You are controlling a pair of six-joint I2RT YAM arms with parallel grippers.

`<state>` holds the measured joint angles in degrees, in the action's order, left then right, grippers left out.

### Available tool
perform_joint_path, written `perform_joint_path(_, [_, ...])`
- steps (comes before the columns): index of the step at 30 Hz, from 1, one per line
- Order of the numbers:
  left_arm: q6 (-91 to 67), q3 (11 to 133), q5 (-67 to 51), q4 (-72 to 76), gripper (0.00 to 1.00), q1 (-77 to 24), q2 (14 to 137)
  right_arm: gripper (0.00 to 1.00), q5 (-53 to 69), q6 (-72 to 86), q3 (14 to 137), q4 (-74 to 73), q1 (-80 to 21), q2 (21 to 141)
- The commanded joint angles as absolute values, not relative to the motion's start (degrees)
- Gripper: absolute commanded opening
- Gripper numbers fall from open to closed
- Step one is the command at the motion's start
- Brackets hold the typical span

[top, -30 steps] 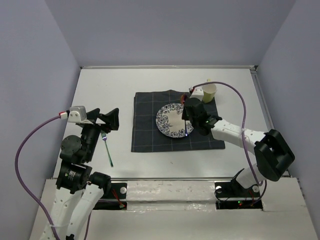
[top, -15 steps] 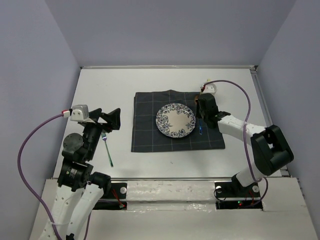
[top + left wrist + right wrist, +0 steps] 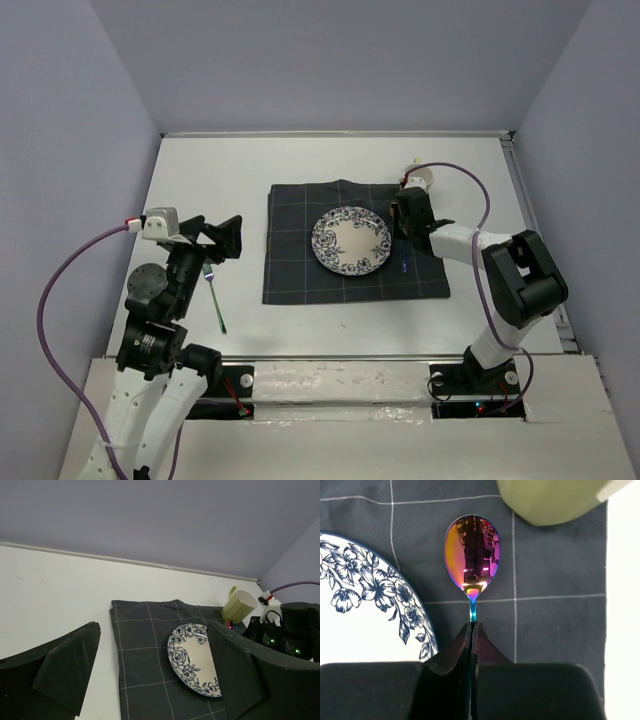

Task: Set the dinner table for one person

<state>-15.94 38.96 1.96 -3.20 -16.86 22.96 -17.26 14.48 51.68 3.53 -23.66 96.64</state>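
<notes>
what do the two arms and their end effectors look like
The left arm and right arm have white links and bulky black joints, each trailing a purple cable. The left end effector and right end effector have dark wedge-shaped fingers.

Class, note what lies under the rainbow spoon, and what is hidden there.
Under the bowl of the spoon lies the dark plaid placemat, between the floral plate and green mug. The right gripper, shut on the handle, covers whatever lies under the rest.

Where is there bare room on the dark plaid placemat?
Free: the strip of dark plaid cloth placemat left of the blue floral round plate. Crowded: right of it, with the iridescent metal spoon, green mug and right tool.
</notes>
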Motion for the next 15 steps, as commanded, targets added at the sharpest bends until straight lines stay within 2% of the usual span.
perform_joint_path(1, [-16.3,38.6,0.9,-0.4,0.99,-16.2,23.9,0.0,-17.3,14.5,54.9,6.9,-23.5,98.6])
perform_joint_path(4, [-16.4,38.5,1.0,-0.4,0.99,-16.1,24.2,0.05,-17.8,14.9,55.3,6.4,-23.5,99.0])
perform_joint_path(5, [-16.5,38.5,1.0,-0.4,0.99,-15.9,24.3,0.15,-17.8,15.2,55.4,6.3,-23.5,98.9])
perform_joint_path(8, [-17.0,38.4,1.1,-0.4,0.99,-15.7,25.3,0.27,-18.5,15.6,55.6,5.6,-23.5,98.6])
perform_joint_path(15, [-20.6,37.5,0.3,-1.5,0.99,-15.6,28.8,0.31,-15.3,18.9,54.5,3.4,-23.5,93.3])
